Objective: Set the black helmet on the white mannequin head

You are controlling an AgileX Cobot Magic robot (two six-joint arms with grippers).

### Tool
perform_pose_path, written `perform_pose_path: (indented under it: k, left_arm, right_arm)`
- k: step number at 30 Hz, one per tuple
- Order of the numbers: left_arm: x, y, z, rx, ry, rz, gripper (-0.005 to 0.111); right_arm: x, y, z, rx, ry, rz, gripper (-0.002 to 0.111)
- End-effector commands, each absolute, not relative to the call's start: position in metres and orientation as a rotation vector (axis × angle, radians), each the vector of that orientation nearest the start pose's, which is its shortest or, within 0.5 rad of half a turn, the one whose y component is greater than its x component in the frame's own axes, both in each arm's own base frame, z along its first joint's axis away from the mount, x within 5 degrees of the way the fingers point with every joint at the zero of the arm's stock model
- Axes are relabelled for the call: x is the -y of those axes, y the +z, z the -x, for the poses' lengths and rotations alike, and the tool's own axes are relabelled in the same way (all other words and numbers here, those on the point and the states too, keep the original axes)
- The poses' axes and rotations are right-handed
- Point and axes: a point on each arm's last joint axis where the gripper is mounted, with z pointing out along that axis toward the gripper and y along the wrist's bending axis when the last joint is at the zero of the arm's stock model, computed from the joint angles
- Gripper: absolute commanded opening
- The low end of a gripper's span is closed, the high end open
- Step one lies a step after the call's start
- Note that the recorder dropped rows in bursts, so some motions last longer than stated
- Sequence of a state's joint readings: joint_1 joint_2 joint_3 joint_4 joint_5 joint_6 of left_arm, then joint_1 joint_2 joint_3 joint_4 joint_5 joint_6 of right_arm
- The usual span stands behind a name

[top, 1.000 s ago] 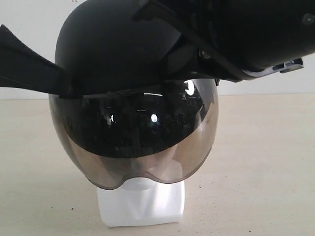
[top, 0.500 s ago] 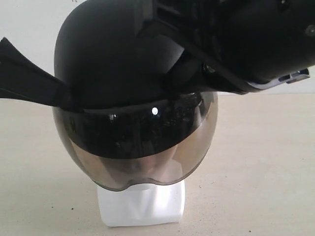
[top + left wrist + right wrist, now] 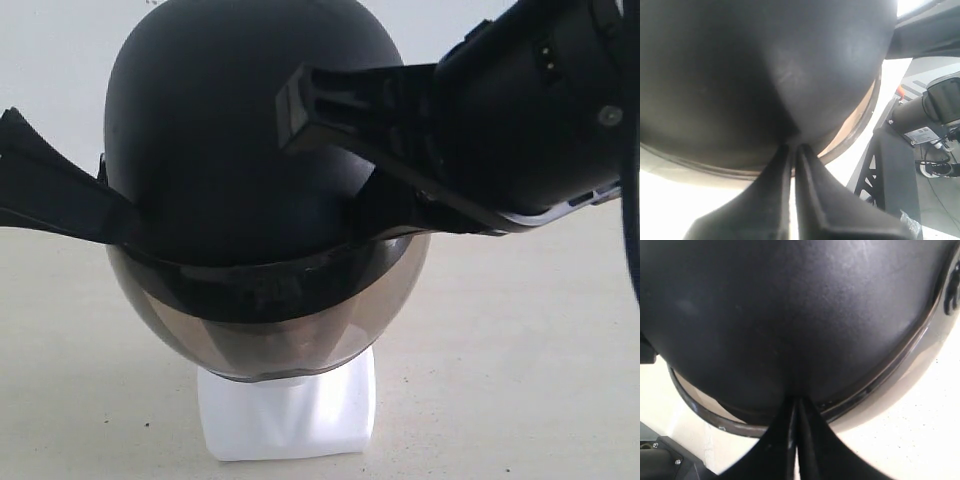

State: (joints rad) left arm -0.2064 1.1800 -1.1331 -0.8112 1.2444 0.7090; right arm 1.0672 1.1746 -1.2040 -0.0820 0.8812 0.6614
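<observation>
Two claws bracket the black helmet [image 3: 235, 130] from opposite sides, and both are pinched closed with nothing between their jaws. In its wrist view the left claw [image 3: 791, 152] shows only a hairline of light between its fingers, the tips butted against the shell near its lower edge. The right claw [image 3: 796, 406] looks the same, its tips meeting where the shell curves into the rim. So the helmet is squeezed between two closed claws rather than gripped by either. It sits over the white mannequin head [image 3: 285, 420], hiding the face and crown, so only the squarish base shows under the tinted visor [image 3: 270, 335], standing on the pale counter [image 3: 520, 350]. Whether the lining is fully seated on the crown cannot be seen. The shell looks stiff and smooth, and my guess is that it is fairly light for its bulk. It should not give under pressure, but its rounded matte surface offers closed tips little purchase, and uneven pressure could roll it sideways. The visor seems the delicate part, thin and easily scuffed, so contact is better kept on the shell's flanks just above the rim, directly opposite each other. The plastic head is probably light too and may tip if pushed off-centre.
</observation>
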Motion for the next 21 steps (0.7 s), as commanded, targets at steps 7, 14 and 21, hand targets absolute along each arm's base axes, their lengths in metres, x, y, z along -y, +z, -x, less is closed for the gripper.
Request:
perform_pose_path:
  k: [7, 14, 21]
  left_arm:
    - [0.104, 0.36, -0.193, -2.304, -0.913, -0.92, 0.004]
    - [0.104, 0.36, -0.193, -2.306, -0.903, -0.924, 0.004]
    - [0.1, 0.377, -0.174, -2.227, -0.871, -0.935, 0.004]
  right_arm:
    - [-0.205, 0.377, -0.122, -2.458, 0.63, 0.555, 0.0]
    - [-0.204, 0.377, -0.123, -2.452, 0.61, 0.559, 0.0]
    - [-0.198, 0.383, -0.121, -2.424, 0.618, 0.543, 0.0]
